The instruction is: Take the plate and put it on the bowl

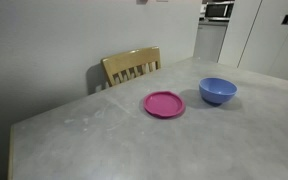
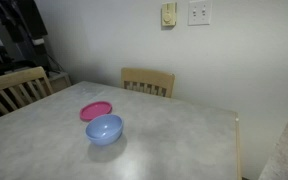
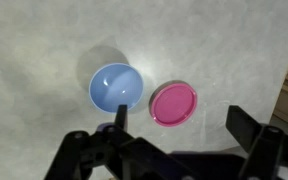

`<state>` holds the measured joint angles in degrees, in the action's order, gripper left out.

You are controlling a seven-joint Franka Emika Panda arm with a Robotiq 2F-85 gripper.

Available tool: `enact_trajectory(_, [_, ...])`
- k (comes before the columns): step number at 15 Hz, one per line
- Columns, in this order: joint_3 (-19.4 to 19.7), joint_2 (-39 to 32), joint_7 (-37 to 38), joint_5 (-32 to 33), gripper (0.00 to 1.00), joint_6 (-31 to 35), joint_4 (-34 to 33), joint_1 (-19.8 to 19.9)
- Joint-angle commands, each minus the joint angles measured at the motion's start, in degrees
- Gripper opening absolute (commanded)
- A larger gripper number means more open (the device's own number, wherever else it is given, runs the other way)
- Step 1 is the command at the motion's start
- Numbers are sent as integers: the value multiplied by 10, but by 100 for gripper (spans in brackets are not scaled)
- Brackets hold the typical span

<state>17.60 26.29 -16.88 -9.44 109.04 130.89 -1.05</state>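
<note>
The magenta-pink plate point(image 1: 164, 104) lies flat on the grey table, right beside the periwinkle-blue bowl point(image 1: 218, 91). Both exterior views show them side by side, the plate point(image 2: 96, 111) and the bowl point(image 2: 104, 129) close together but apart. In the wrist view the bowl point(image 3: 117, 87) and the plate point(image 3: 173, 104) lie below the camera. My gripper point(image 3: 184, 128) hangs high above them, open and empty, its two dark fingers wide apart. The arm shows in only one exterior view.
A wooden chair point(image 1: 132, 66) stands at the table's far edge, also seen in an exterior view point(image 2: 148, 81). Another wooden chair point(image 2: 14, 88) stands at the side. The grey table point(image 1: 94, 140) spreads widely around the two dishes.
</note>
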Motion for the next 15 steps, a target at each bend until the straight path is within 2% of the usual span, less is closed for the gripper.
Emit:
enact_trajectory(1, [-18,-4,-8,-9,100,-2,-1,22])
enact_trajectory(4, [-24,-52,-16,11,100,-47,-65,19])
enact_trajectory(8, [-44,-155,-50,26,100,-121,-194,3])
enact_trajectory(15, [-131,-369,-98,39,100,-233,-414,-3])
